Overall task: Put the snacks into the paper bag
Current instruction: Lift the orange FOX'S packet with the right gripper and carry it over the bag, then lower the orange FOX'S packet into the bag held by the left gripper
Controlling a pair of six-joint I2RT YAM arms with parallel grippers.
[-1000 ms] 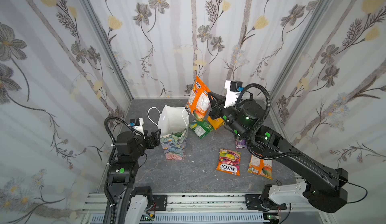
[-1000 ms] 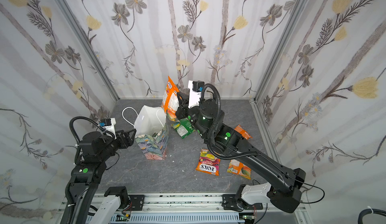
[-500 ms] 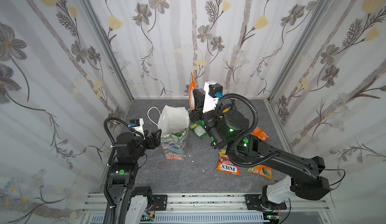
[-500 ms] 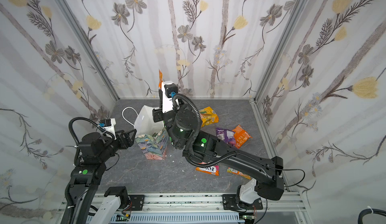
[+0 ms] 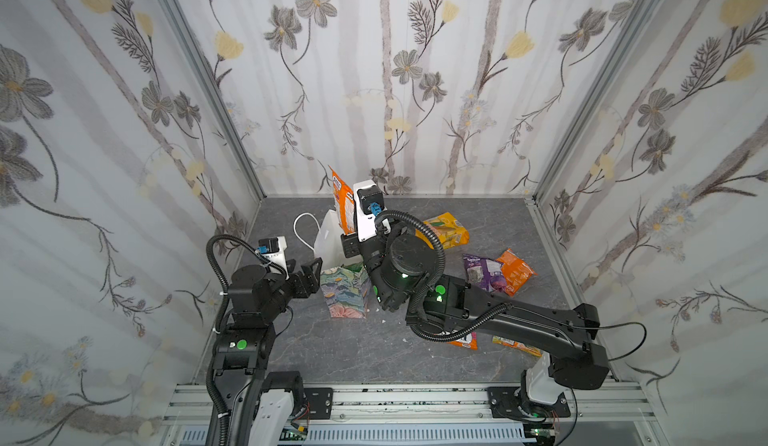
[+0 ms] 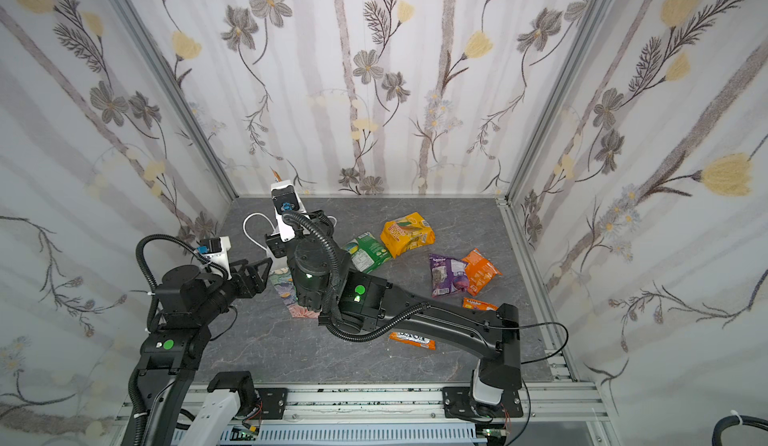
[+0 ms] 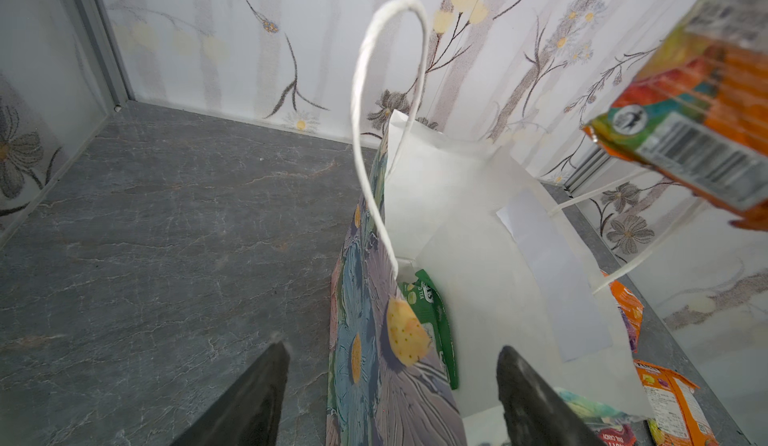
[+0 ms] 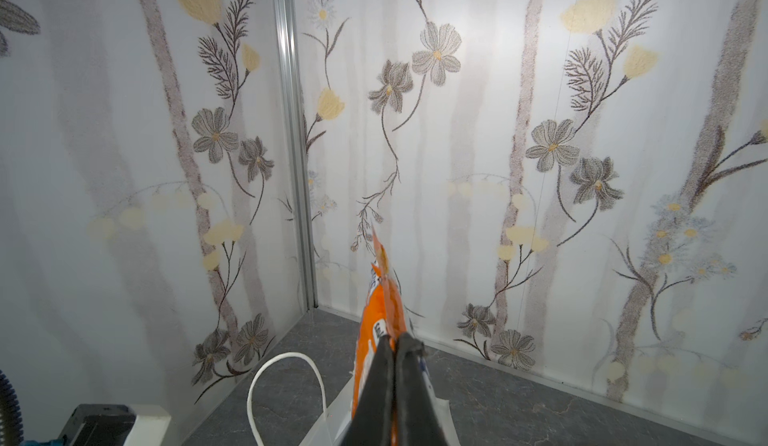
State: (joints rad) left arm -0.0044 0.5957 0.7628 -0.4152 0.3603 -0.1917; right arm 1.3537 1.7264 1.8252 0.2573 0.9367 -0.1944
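The paper bag stands upright at left centre, floral outside and white inside. A green snack lies inside it. My right gripper is shut on an orange snack, holding it upright over the bag's mouth. That orange snack also hangs above the bag in the left wrist view. My left gripper is open, with the bag's near wall between its fingers and touching neither. More snacks lie on the floor: yellow-orange, green, purple.
An orange packet lies beside the purple one. The FOX'S packet and another orange packet are partly hidden under the right arm. A cord handle rises from the bag. Walls close in three sides.
The right arm has swung left, carrying the orange snack from right of the bag to above its mouth. The left gripper has stayed at the bag's wall.
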